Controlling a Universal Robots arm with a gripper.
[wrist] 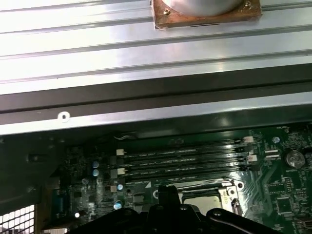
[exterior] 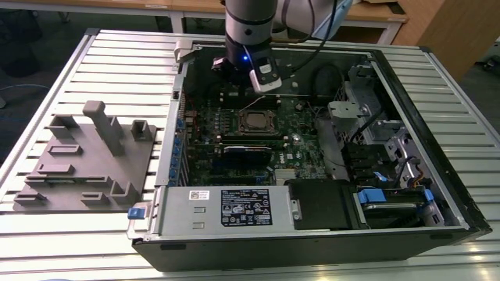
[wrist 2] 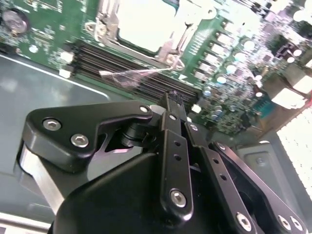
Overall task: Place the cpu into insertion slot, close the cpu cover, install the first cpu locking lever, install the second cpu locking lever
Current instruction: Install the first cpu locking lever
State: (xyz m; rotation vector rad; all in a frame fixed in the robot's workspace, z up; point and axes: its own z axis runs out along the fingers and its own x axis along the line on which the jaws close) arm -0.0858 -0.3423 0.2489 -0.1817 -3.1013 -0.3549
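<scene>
The exterior view took in the open computer case (exterior: 312,249) on the slatted surface (exterior: 117,64), with a grey fixture block (exterior: 86,158) beside it and the arm (exterior: 250,23) upright over the motherboard (exterior: 297,152). The second wrist view showed the hand (wrist 2: 172,97), fingers drawn together on nothing, near the pale cpu (wrist 2: 146,22) but apart from it. The cpu sat in the insertion slot (exterior: 240,123). The first wrist view added the memory slots (wrist: 180,161).

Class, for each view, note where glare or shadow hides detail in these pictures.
Exterior view: the ribbed silver metal table glares white at lower left. Second wrist view: glare bleaches the centre of the dark-rimmed square insertion slot. First wrist view: the table's slats shine, while the green motherboard lies dim.
</scene>
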